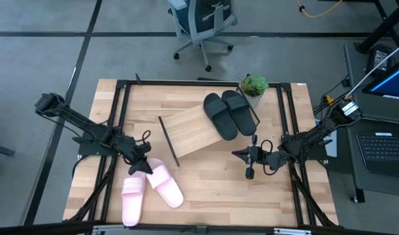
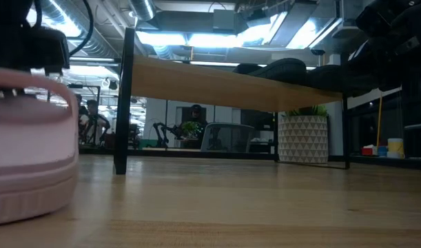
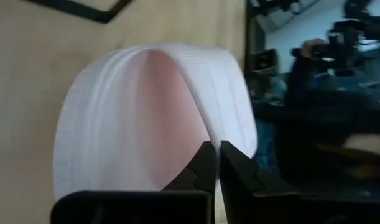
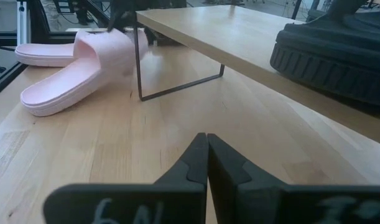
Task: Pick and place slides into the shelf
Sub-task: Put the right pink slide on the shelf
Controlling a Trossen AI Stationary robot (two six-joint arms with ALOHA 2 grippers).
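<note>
- While the left gripper (image 1: 139,167) sits at the strap of one pink slide (image 1: 165,183), its jaws look pressed together on the edge of that strap, as the left wrist view shows with the white-pink strap (image 3: 158,112) arching just in front of the closed fingertips; I judge it is grasping this slide.
- The right gripper (image 1: 249,171) waits over the bare table (image 1: 219,196), just in front of the shelf (image 1: 192,134), with its jaws clenched on nothing.
- About half of the task seems done: the black pair (image 1: 226,112) already lies on the right part of the shelf, side by side and touching.
- What is left: both pink slides are still on the table, near the left front corner, in front of the left end of the shelf. The left part of the board is free for them.
- The gripped pink slide has its long axis on a diagonal, from the gripper toward the front right of the table.
- The other pink slide (image 1: 132,198) lies just beside it, its long axis running almost straight front to back.
- The black slides have their long axes across the board, slightly tilted toward the plant (image 1: 253,86). Which end of each slide is the toe, I cannot tell surely.
</note>
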